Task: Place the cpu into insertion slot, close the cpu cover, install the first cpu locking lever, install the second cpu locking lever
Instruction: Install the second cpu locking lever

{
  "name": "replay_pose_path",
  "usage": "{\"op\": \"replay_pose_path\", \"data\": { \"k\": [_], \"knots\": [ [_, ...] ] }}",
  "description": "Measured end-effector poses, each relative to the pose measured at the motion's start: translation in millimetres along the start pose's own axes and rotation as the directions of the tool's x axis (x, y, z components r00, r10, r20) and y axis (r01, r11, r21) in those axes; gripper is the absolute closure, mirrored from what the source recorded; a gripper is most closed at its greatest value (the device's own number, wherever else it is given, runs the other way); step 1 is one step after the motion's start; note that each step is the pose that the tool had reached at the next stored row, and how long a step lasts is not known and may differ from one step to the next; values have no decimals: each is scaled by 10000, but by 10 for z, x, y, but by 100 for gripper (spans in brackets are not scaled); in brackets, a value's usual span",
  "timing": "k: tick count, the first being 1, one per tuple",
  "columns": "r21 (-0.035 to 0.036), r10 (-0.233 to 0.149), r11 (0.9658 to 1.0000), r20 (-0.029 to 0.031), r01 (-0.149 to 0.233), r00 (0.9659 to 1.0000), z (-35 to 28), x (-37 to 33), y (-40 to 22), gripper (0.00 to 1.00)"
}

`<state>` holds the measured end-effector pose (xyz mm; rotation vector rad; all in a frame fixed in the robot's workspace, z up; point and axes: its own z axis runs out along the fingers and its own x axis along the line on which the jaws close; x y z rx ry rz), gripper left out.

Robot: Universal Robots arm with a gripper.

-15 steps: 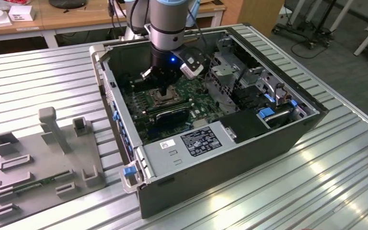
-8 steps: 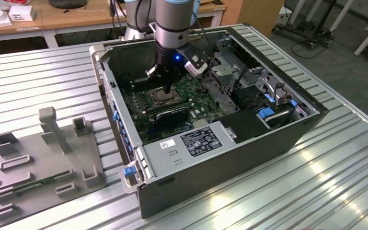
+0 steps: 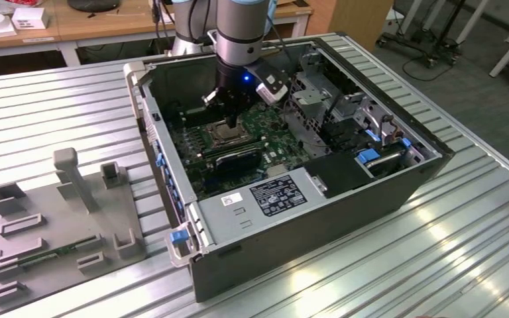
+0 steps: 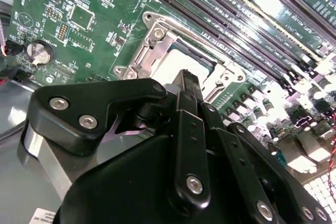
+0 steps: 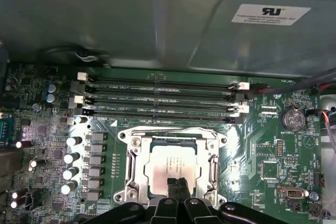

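Note:
The cpu [image 5: 170, 162] lies flat in the insertion slot [image 5: 128, 139] on the green board, its dull silver face up. The cpu cover [image 5: 212, 167] lies down around it as a silvery frame. My gripper [image 5: 177, 182] is shut, its two narrow black fingertips pressed together with nothing between them, right over the cpu's edge on the side away from the memory slots. In the second wrist view the gripper [image 4: 189, 77] hides part of the cpu [image 4: 176, 60] and of the cover [image 4: 152, 38]. In the exterior view the gripper [image 3: 230, 124] reaches down into the open computer case just above the slot [image 3: 228, 136].
Long black memory slots [image 5: 157, 98] run beside the socket, with a row of capacitors [image 5: 71, 156] and a coin battery [image 5: 292, 119] nearby. The case walls [image 3: 153, 126] and a drive cage [image 3: 325, 99] hem the arm in. A grey fixture plate [image 3: 60, 225] lies on the slatted table.

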<state>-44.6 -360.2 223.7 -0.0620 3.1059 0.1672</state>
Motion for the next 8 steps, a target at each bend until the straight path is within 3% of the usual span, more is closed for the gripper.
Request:
{"op": "replay_pose_path", "data": {
  "k": [8],
  "knots": [
    [-1, 2, 10000, 0, -2, 10000, 1, 0, 3, 90]
  ]
}}
